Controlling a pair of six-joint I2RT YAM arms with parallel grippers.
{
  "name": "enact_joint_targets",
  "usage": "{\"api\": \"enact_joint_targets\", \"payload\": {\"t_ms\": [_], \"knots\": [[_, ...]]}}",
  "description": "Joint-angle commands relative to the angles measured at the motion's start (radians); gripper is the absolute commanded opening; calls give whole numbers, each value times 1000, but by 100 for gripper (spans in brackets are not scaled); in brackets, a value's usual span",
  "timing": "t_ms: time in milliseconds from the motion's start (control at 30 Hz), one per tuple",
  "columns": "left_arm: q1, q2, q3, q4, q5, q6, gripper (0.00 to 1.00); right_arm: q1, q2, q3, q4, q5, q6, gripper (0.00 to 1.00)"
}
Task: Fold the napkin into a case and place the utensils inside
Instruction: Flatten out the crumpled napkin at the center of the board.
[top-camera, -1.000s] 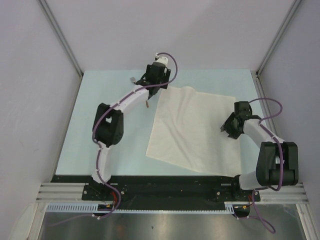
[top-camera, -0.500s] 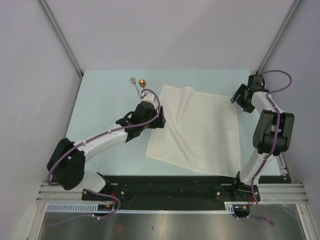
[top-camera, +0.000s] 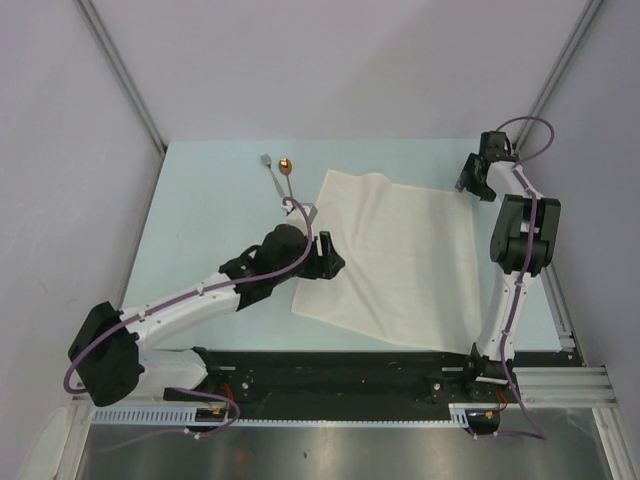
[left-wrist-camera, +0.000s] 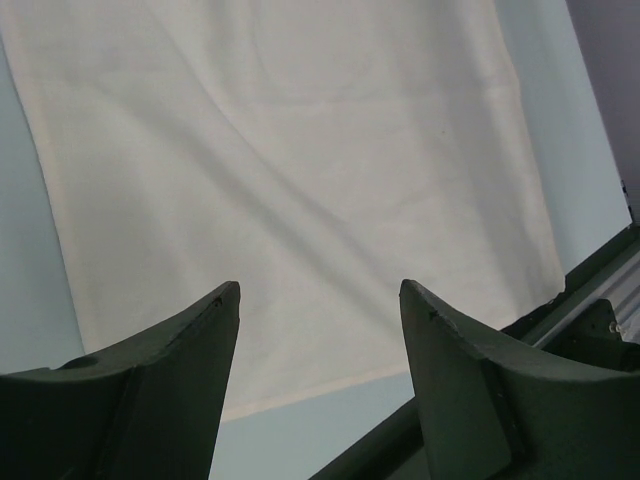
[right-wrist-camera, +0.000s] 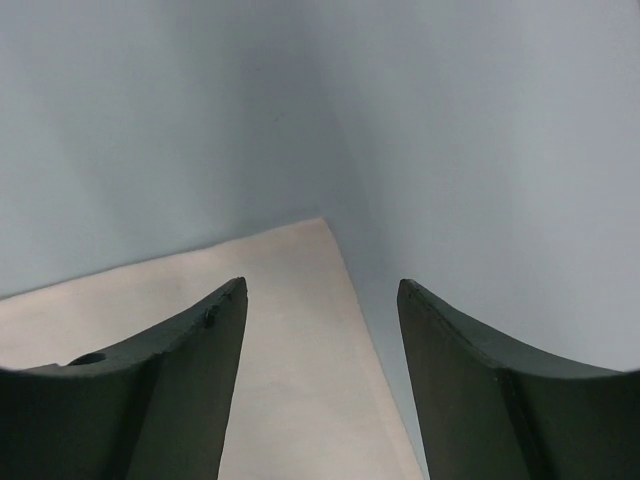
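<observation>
bg log | under me: pale blue-green table (top-camera: 200, 230) | around me: plain grey-white panels, back wall (top-camera: 340, 60), left wall (top-camera: 50, 200), right wall (top-camera: 600, 220) | back corners: slanted aluminium posts (top-camera: 118, 70) | near edge: black base plate (top-camera: 340, 372), aluminium rail (top-camera: 120, 383), then brushed steel sheet (top-camera: 330, 450) | light: soft, even

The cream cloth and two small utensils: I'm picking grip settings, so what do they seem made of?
The off-white square napkin looks like matte woven cloth: soft creases, rippled far edge. The small silver fork seems metal, from its grey glint. The small spoon has a shiny copper-orange bowl, perhaps copper or plating; too small to tell.
</observation>
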Motion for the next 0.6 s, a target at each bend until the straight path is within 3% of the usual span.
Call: {"api": "enact_joint_targets", "payload": {"t_ms": [0, 133, 467, 567], "knots": [[-2, -58, 4, 20, -1, 11, 70, 43, 57, 103, -36, 79, -76, 63], [-2, -72, 21, 5, -6, 36, 70, 54, 103, 143, -59, 115, -76, 55], [-2, -143, 20, -31, -41, 84, 72, 55, 161, 175, -77, 171, -70, 49], [-2, -144, 21, -34, -38, 87, 72, 45, 215, 258, -132, 195, -50, 35]]}}
